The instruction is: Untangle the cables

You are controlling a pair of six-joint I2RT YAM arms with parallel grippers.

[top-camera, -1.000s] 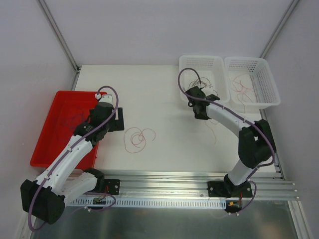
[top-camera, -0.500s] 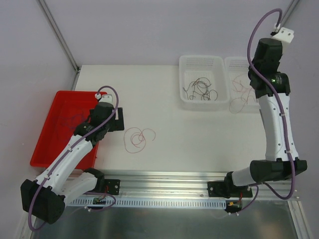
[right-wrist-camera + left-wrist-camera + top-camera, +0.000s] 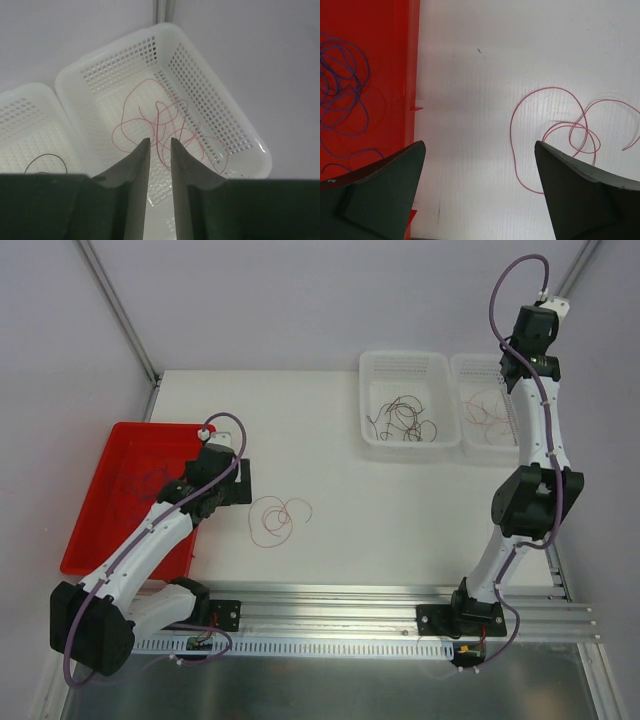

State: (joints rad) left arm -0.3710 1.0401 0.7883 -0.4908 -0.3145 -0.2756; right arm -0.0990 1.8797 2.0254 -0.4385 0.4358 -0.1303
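One pink-red cable (image 3: 280,517) lies in loose loops on the white table, and in the left wrist view this cable (image 3: 570,135) is just ahead of the right finger. My left gripper (image 3: 243,480) (image 3: 479,143) hovers wide open beside it, holding nothing. Purple cables (image 3: 140,480) (image 3: 342,95) curl in the red tray. Dark cables (image 3: 403,418) lie in the left basket. My right gripper (image 3: 512,352) (image 3: 160,140) hangs high over the right basket, its jaws a narrow slit apart above a bunch of pink-red cables (image 3: 165,125) (image 3: 487,408).
The red tray (image 3: 100,530) (image 3: 395,50) sits at the table's left edge. Two white mesh baskets stand at the back right: the left basket (image 3: 403,356) and the right basket (image 3: 210,90). Purple-grey walls close in the back and sides.
My right arm swung from beside the left basket up and over the right basket, then came down lower; its jaws parted slightly. My left arm barely moved.
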